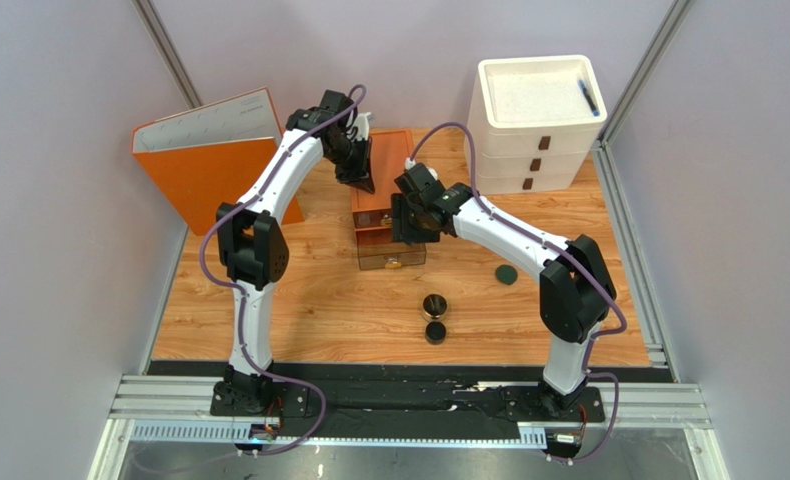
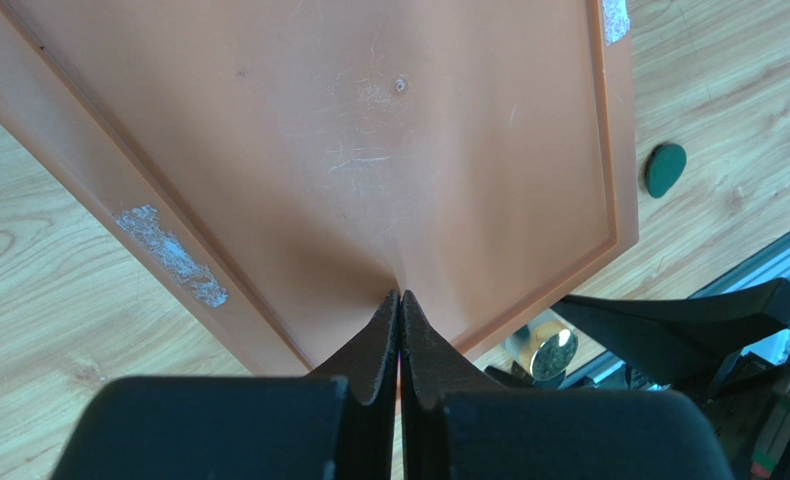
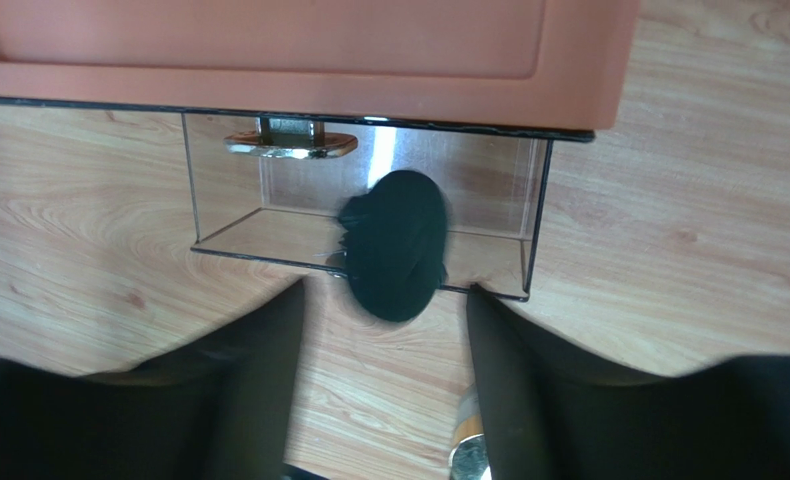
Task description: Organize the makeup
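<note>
My right gripper (image 3: 384,300) is open above the pulled-out clear drawer (image 3: 239,235) of the orange organizer box (image 1: 397,155). A blurred dark green disc (image 3: 394,245) is falling toward the drawer, free of both fingers. Another dark green disc (image 1: 506,274) lies on the table to the right and also shows in the left wrist view (image 2: 665,168). The round gold jar (image 1: 434,305) and the small black pot (image 1: 435,332) stand in front of the box. My left gripper (image 2: 400,297) is shut and empty, its tips on the box's orange top (image 2: 369,150).
An orange binder (image 1: 209,160) stands at the back left. A white drawer unit (image 1: 534,120) at the back right has a black pen (image 1: 588,97) on top. A gold handle (image 3: 289,145) shows on the drawer above the open one.
</note>
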Robot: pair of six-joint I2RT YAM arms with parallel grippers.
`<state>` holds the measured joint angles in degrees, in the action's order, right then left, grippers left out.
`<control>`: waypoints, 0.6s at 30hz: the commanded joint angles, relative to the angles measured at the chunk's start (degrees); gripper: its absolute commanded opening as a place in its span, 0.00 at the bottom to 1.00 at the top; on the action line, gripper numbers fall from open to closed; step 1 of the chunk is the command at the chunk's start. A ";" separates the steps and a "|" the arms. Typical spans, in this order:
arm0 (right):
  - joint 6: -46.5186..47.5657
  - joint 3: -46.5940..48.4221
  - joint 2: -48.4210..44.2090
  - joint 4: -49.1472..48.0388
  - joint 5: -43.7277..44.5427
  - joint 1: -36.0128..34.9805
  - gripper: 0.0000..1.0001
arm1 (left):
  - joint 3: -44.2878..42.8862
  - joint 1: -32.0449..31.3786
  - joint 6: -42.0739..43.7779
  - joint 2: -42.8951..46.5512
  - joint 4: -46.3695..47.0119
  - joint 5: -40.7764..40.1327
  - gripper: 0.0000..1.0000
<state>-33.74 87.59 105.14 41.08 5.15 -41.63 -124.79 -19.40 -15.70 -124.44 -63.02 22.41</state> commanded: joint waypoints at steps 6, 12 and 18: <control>1.39 0.30 -3.54 -1.71 2.22 -0.47 0.72 | 1.48 0.24 2.61 0.08 -4.12 -2.81 0.00; -2.20 -8.91 -11.00 0.84 10.58 3.21 0.74 | 1.48 0.24 2.35 0.08 -3.86 -2.46 0.00; -2.66 -20.52 -14.97 1.28 11.02 12.96 0.75 | 2.09 0.24 2.26 0.08 -3.51 -2.11 0.00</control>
<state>-35.59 71.90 92.60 41.21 12.34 -33.87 -124.79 -19.40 -15.53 -124.44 -63.11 22.48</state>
